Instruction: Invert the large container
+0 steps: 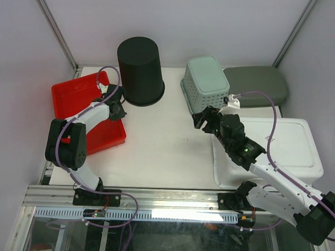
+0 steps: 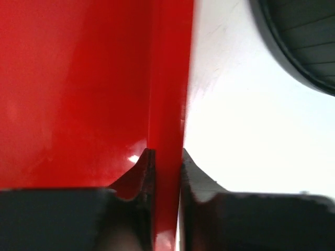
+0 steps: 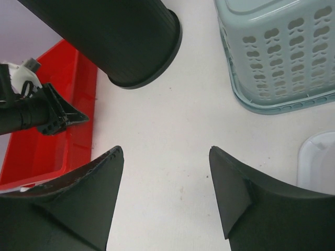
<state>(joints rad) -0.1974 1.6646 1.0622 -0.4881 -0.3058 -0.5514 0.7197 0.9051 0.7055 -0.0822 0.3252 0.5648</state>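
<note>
A red rectangular container [image 1: 75, 95] sits open side up at the table's left edge. My left gripper [image 1: 116, 104] is shut on its right wall: in the left wrist view the red rim [image 2: 168, 104] runs between the two fingers of the gripper [image 2: 166, 154], one inside the container, one outside over the white table. My right gripper [image 1: 203, 120] is open and empty above the table's middle; in the right wrist view it [image 3: 166, 151] frames bare table, with the red container [image 3: 63, 89] at the left.
A black round bin [image 1: 139, 69] stands upside down at the back, just right of the red container. A teal perforated basket [image 1: 205, 83] lies upside down at the back right. A grey-green lid [image 1: 257, 84] is to the right of it. A white tub [image 1: 282, 146] lies at the right.
</note>
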